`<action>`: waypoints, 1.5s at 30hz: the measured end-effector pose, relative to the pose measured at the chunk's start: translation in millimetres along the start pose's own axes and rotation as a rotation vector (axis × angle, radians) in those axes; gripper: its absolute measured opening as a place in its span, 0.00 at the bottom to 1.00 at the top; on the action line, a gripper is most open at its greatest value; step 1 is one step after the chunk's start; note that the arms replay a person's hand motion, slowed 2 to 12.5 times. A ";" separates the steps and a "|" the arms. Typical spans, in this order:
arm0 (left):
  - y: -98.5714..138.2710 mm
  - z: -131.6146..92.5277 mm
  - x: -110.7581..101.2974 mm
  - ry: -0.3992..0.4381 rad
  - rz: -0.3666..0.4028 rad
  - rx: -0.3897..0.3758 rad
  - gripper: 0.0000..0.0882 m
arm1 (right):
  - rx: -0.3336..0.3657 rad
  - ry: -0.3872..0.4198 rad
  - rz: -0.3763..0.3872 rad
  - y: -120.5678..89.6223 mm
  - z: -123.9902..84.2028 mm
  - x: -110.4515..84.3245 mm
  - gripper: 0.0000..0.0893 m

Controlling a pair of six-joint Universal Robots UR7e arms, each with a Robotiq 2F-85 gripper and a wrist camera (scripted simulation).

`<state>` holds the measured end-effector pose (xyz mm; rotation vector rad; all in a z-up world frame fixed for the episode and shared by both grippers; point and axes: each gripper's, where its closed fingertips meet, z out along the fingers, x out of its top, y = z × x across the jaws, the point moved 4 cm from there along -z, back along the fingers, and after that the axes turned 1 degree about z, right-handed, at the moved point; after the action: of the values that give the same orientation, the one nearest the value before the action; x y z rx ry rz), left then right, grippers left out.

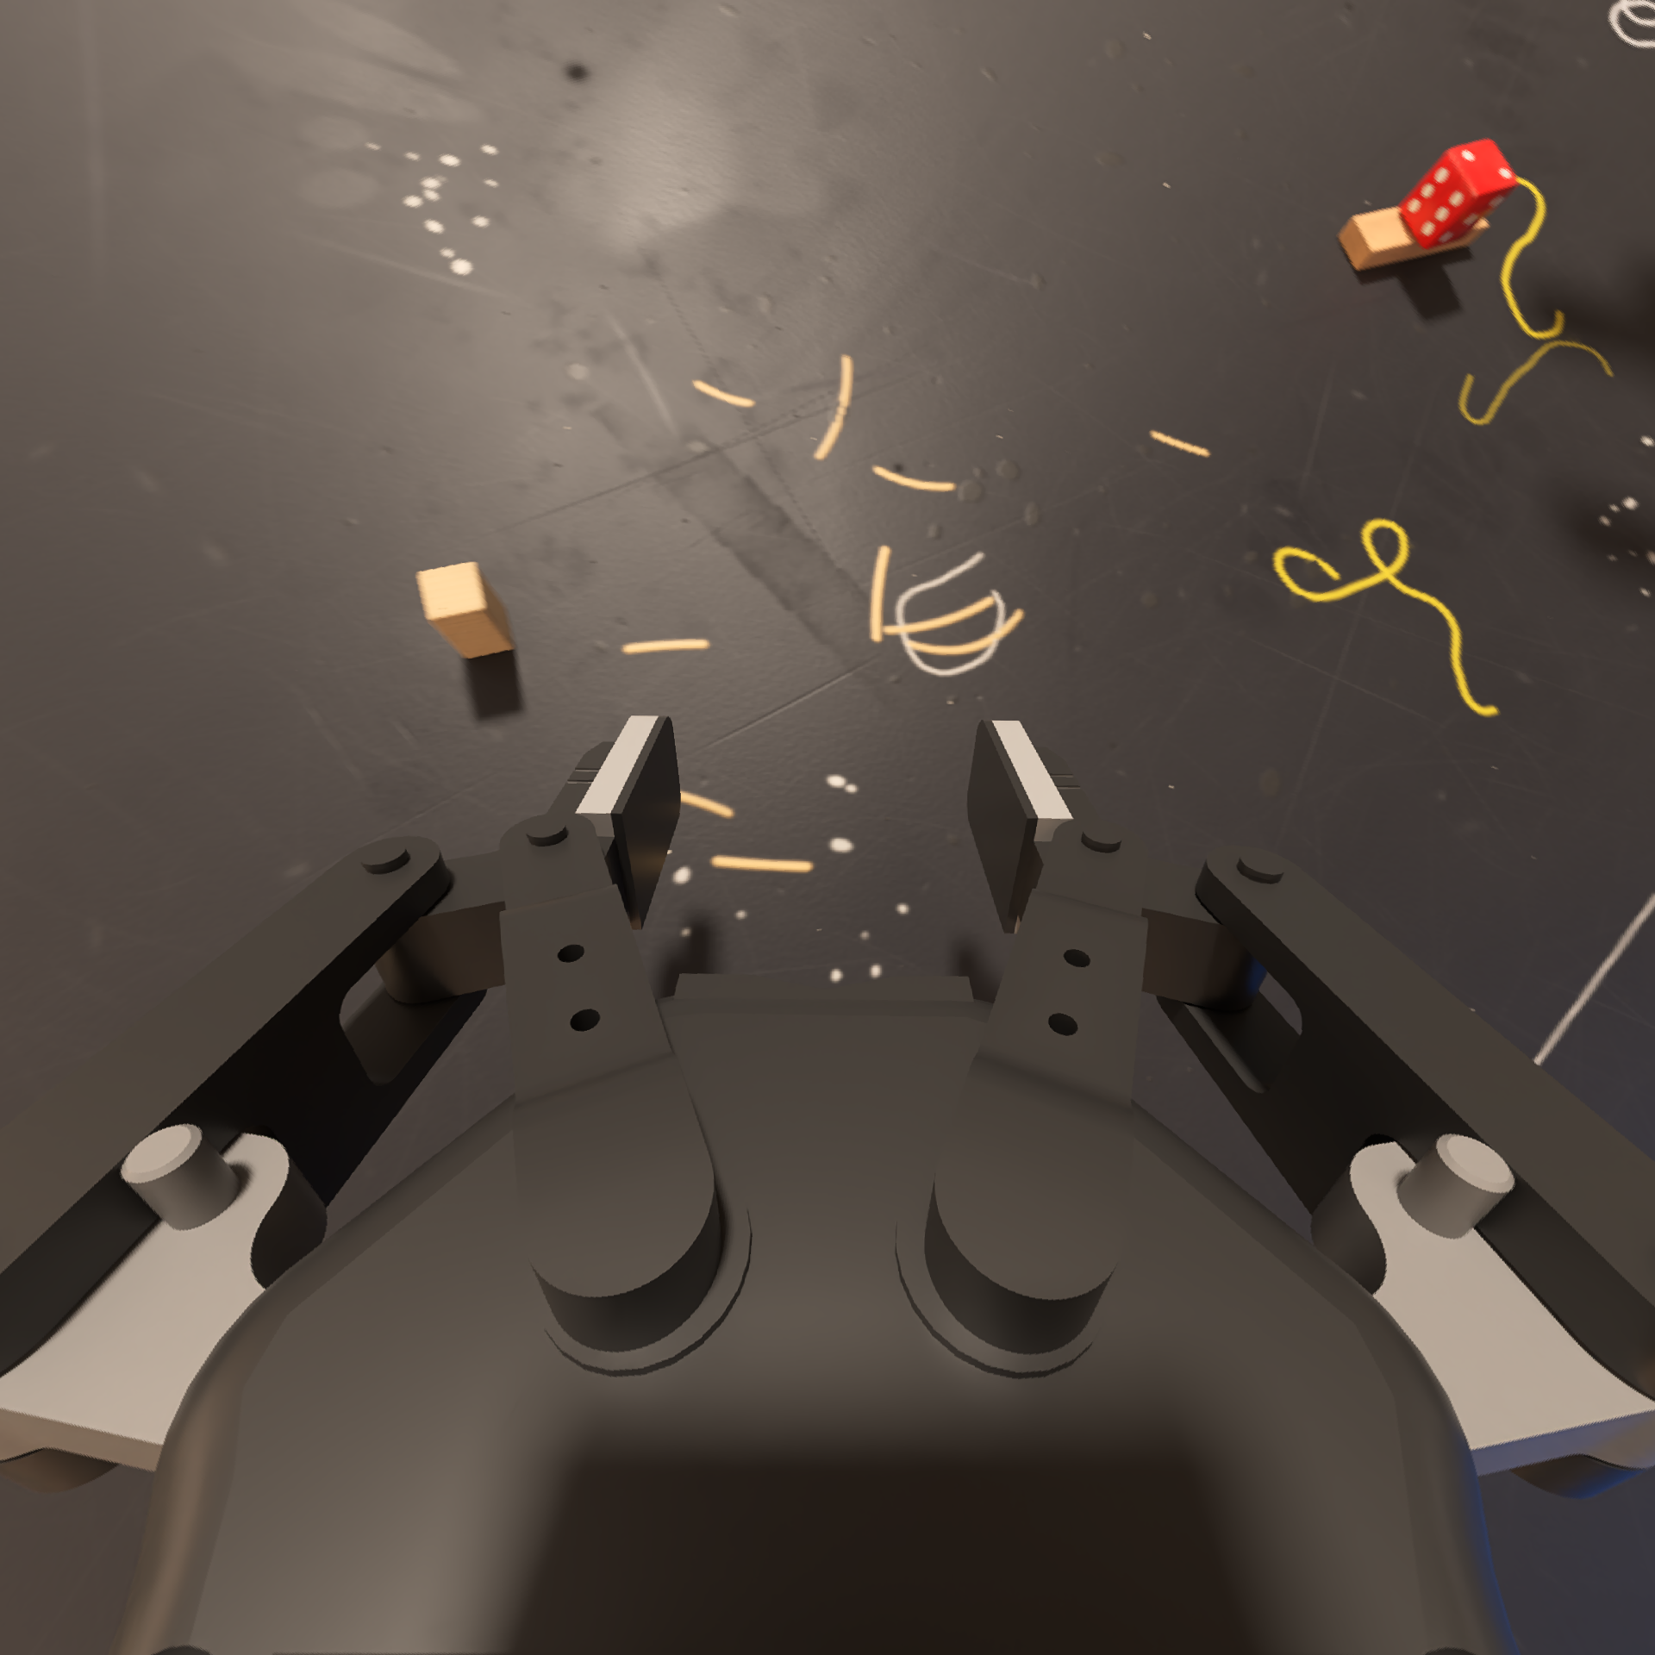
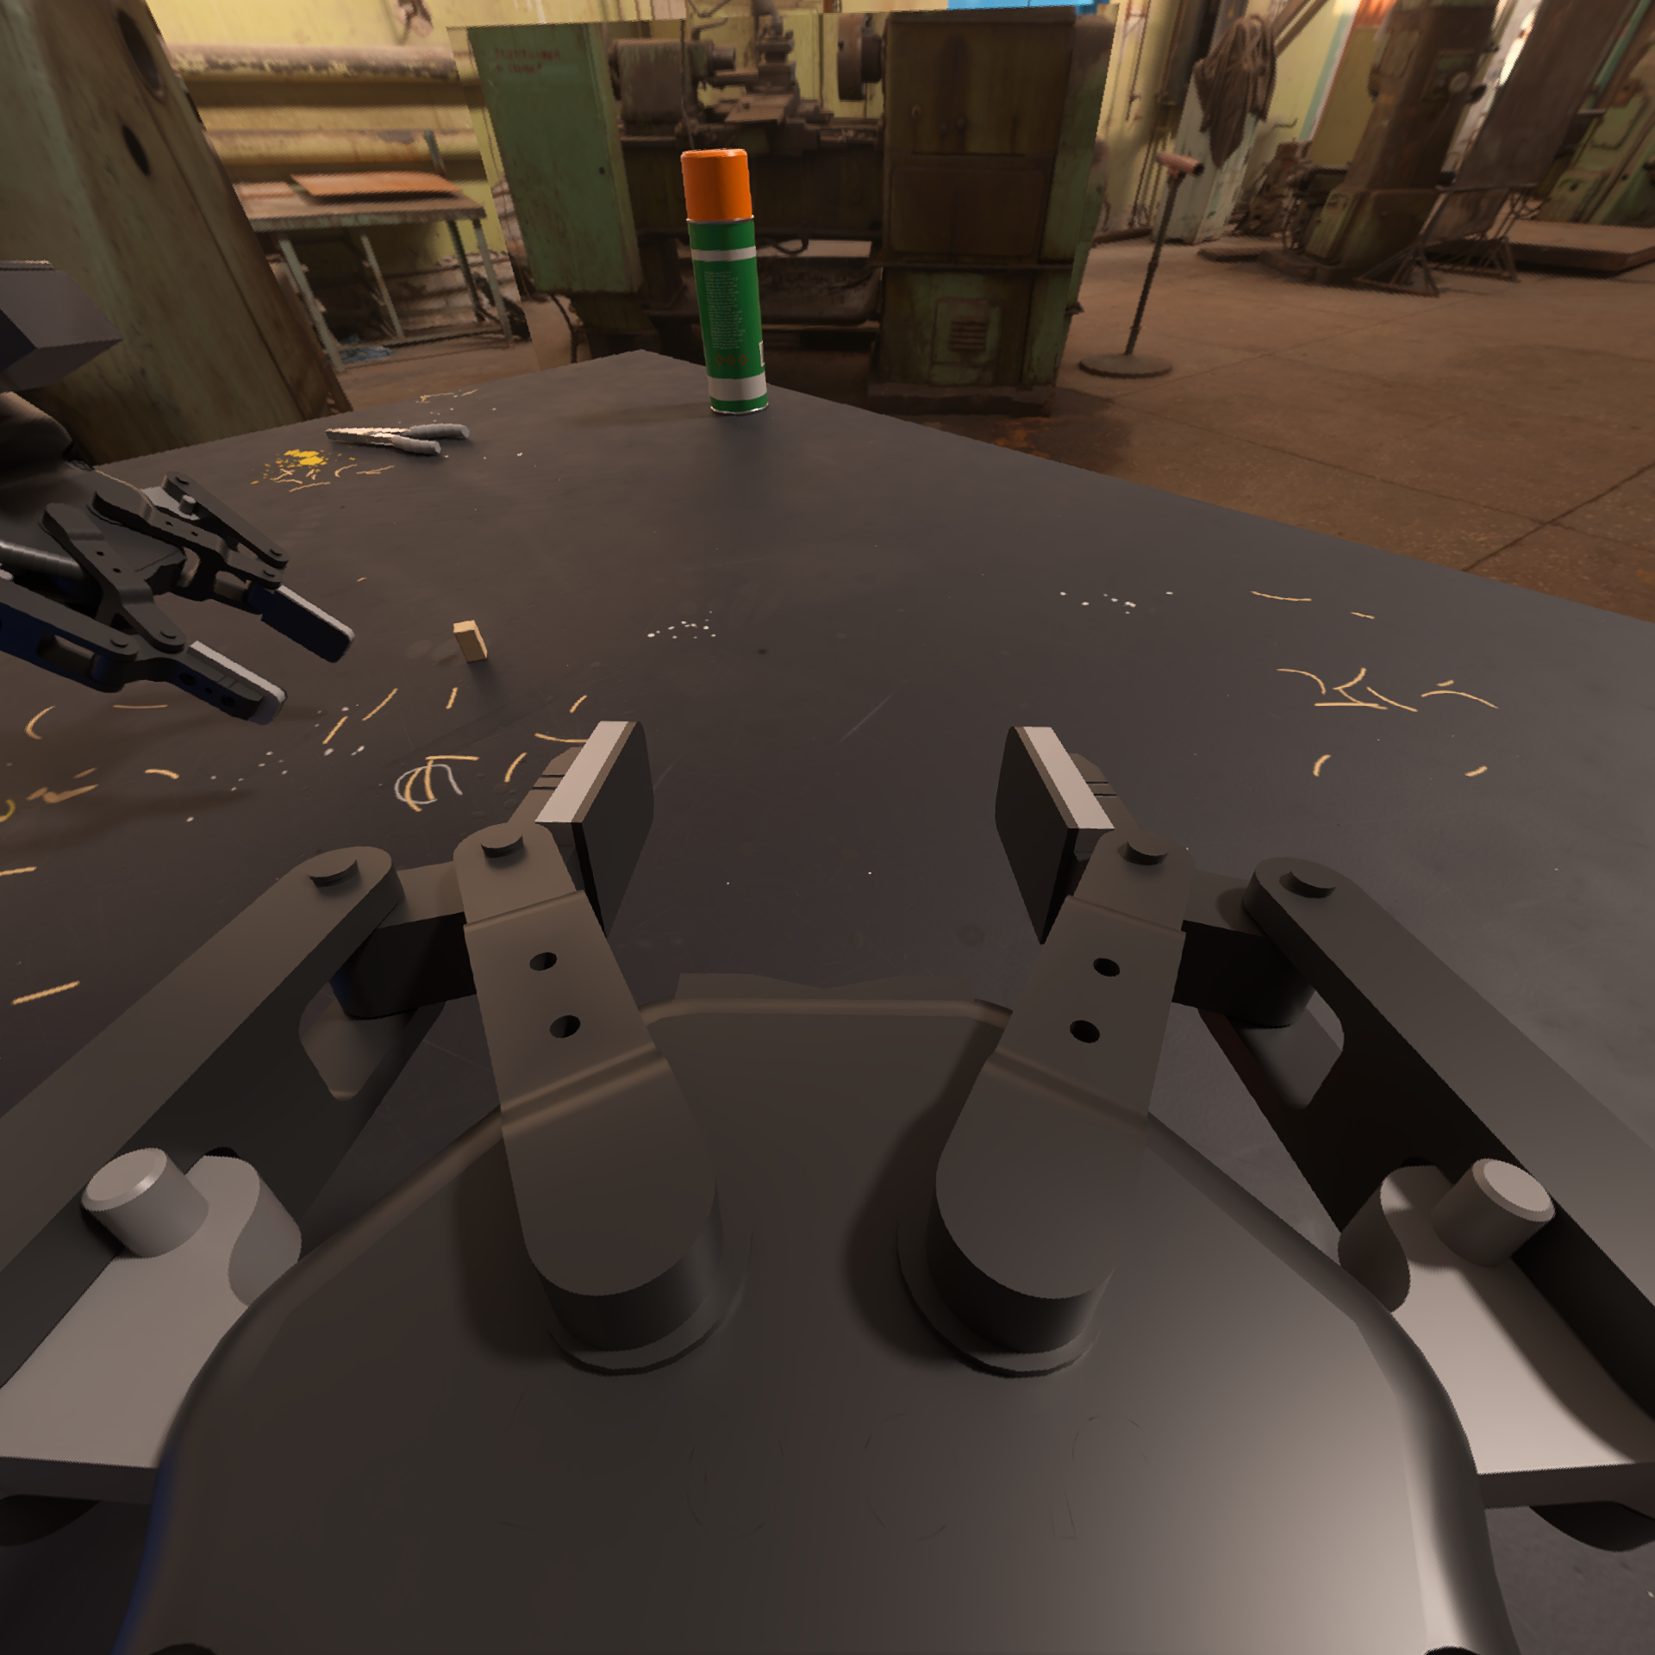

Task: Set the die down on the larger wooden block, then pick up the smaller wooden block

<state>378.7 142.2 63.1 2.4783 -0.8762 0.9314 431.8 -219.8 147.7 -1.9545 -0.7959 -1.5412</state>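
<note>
A dark, chalk-marked table (image 2: 896, 555) is lying under me in a workshop. The die (image 1: 1455, 192) is already sitting tilted on the larger block (image 1: 1384, 237), far to my left gripper's (image 1: 819, 788) upper right, so I judge the pickup step is in hand. The smaller block (image 1: 461, 609) is standing alone, ahead-left of that gripper, whose jaws are spread and empty. My right gripper (image 2: 824, 806) is hanging released too. Next I am needing to swing left and descend; free room is surrounding the block, the edges well apart.
</note>
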 end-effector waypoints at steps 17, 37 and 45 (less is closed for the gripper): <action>-61.6 2.5 33.7 0.057 -0.022 0.330 0.59 | -0.009 -0.010 0.002 -0.7 3.4 -4.3 0.75; -82.5 40.8 27.2 -0.063 -0.144 0.410 0.64 | 0.011 0.008 0.025 0.1 -0.9 -1.3 0.75; -81.4 44.7 25.5 -0.049 -0.176 0.342 0.57 | 0.025 0.013 0.020 -4.5 -1.7 0.8 0.75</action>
<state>468.2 169.3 39.8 2.8212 -0.5356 1.0341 427.5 -217.7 149.1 -1.9274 -0.7839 -1.5236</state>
